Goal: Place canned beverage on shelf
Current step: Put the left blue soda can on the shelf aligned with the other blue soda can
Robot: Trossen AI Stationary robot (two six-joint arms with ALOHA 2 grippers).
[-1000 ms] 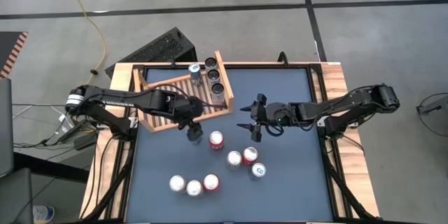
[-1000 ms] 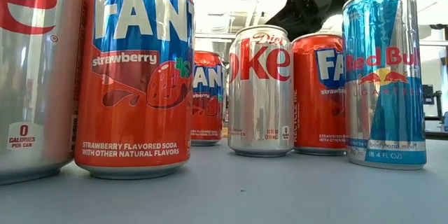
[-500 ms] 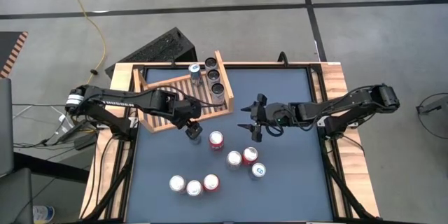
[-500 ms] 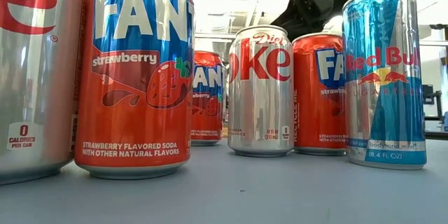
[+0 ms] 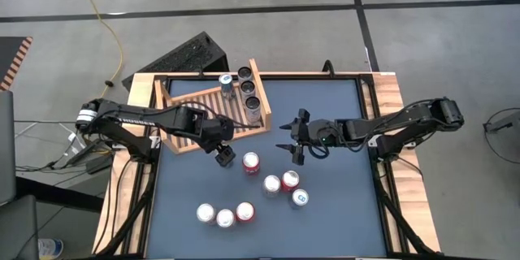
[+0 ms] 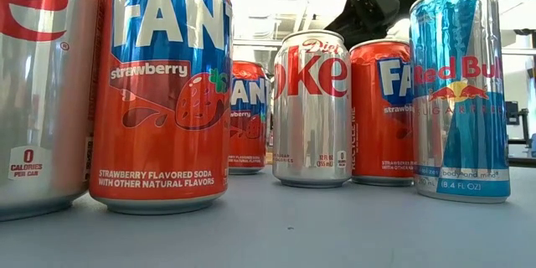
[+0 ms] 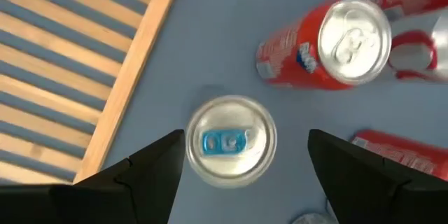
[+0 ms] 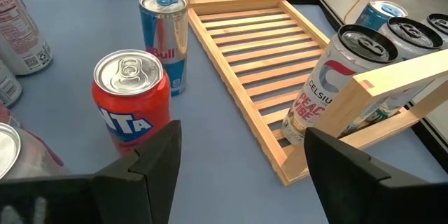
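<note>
The left gripper [image 5: 223, 157] hangs over the dark table [image 5: 341, 211], just beside the front edge of the wooden shelf [image 5: 195, 118], which lies behind it and to its left at the far left corner of the table. Its two fingers [image 7: 150, 168] stand apart, released, one on each side of a slim can with a blue tab [image 7: 231, 140]; in the left wrist view this can stands upright directly under the gripper, between the fingers, and I cannot tell if the fingers touch it. In the right wrist view the same can [image 8: 163, 38] shows blue and silver and stands next to the shelf's edge [image 8: 238, 77]. On the shelf, along its right side board, stand three cans [image 5: 244, 89] in a row, upright, with a fourth to their left. Just to the right of the left gripper stands a red can [image 5: 251, 161], near it but apart. In front of it, well apart, three cans [image 5: 225, 214] stand in a row near the front of the table. Further right, three more cans [image 5: 286, 185] stand together, below the right gripper [image 5: 291, 136]. The right gripper is above the middle of the table, and its fingers [image 8: 147, 164] are spread wide and hold nothing; the red can and the shelf are ahead of it.
</note>
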